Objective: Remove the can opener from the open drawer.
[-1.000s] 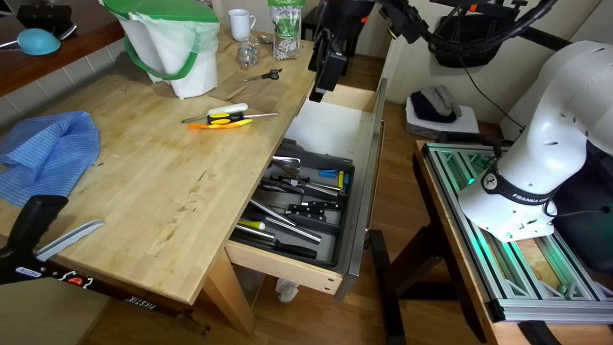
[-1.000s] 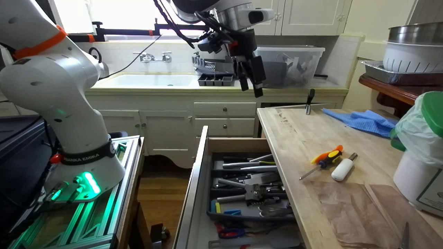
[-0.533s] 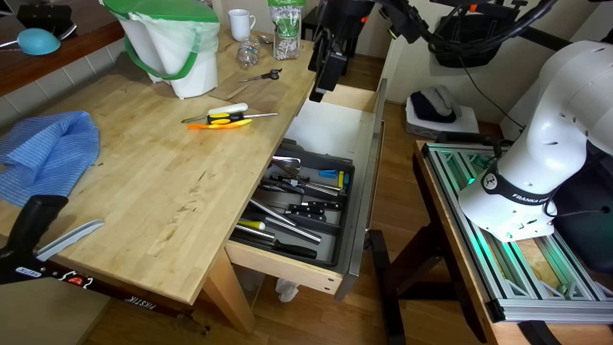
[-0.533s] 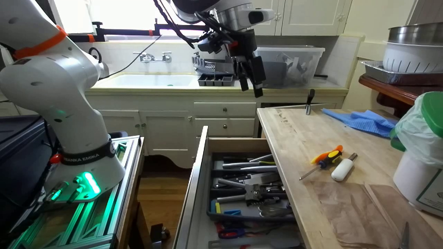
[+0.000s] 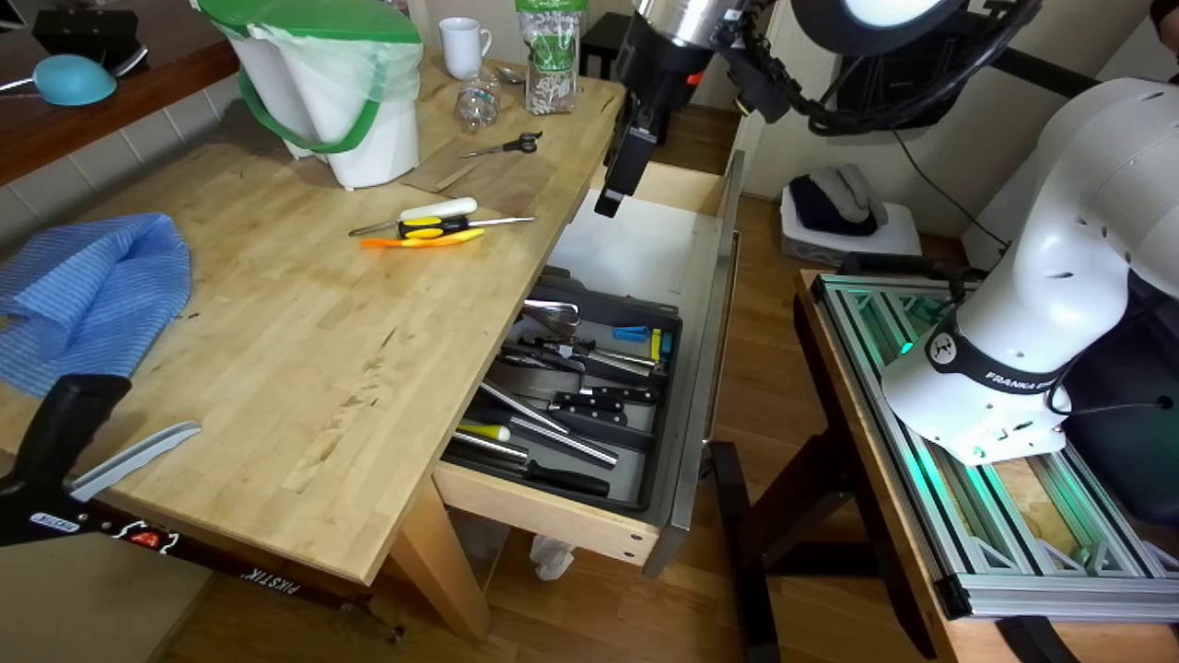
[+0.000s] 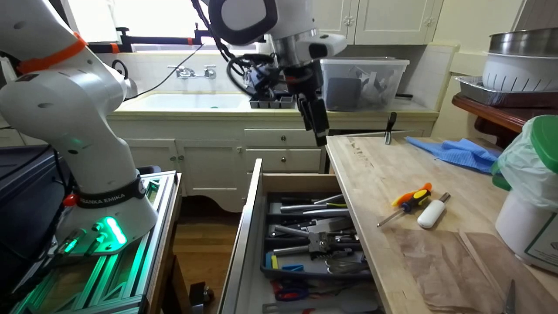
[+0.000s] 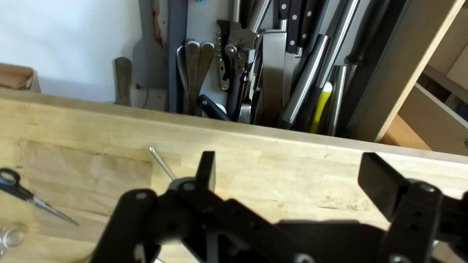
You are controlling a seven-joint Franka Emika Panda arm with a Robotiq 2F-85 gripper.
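The can opener (image 6: 320,242) lies in the pulled-out drawer (image 5: 636,244), inside its dark divider tray (image 6: 305,275), its metal head toward the table (image 5: 276,341) and its two long handles toward the drawer's front; a corkscrew (image 7: 222,69) rests just beside that head, with metal flatware (image 7: 193,64) fanned out near it and knives (image 7: 294,27) with black riveted handles on its other side, all in the drawer; a small blue clip (image 6: 292,267) sits in the tray too, near the drawer's front. The fingers (image 7: 207,170) are spread wide apart, the table showing between them; they hang higher than the drawer, well apart from the can opener; in both exterior views the Franka Panda arm (image 5: 1022,304) that carries them stands mounted before the drawer's front. On the table, just beside the drawer, a screwdriver (image 6: 413,202) with a yellow-and-black handle lies between a white-handled tool (image 6: 431,213) and an orange-and-yellow tool (image 5: 410,242), whose kinds I cannot tell; a sheet of brown paper (image 6: 449,270) lies near the drawer as well, with scissors (image 5: 511,146) partly over it; farther from the drawer are a blue cloth (image 5: 101,285) and a white bucket (image 5: 373,161) with a green lid.
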